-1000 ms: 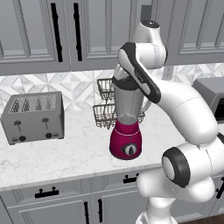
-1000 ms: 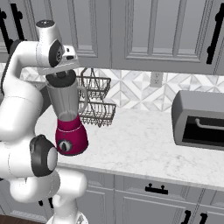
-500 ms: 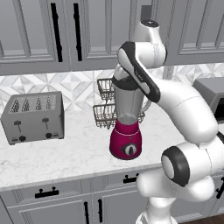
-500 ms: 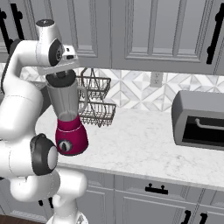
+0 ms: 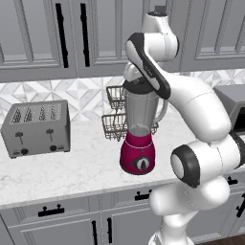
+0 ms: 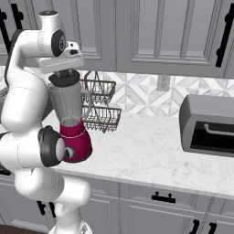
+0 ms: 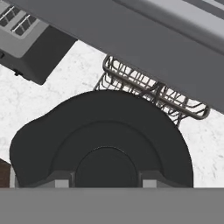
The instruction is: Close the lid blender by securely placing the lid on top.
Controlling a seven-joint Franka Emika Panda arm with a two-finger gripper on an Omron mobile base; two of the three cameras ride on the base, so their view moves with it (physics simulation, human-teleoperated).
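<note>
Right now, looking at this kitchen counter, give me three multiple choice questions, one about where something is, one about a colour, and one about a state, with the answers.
1. Where is the toaster relative to the blender in the left base view?
A. To its left
B. To its right
C. In front of it

2. What colour is the blender's base?
A. Blue
B. Magenta
C. Yellow

3. Where is the lid?
A. Flat on the counter
B. In the wire basket
C. At the top of the jar, under the gripper

Answers:
1. A, the toaster stands far left on the counter.
2. B, the rounded base is magenta.
3. C, the dark cap sits at the jar's rim, the gripper shut on it.
</note>
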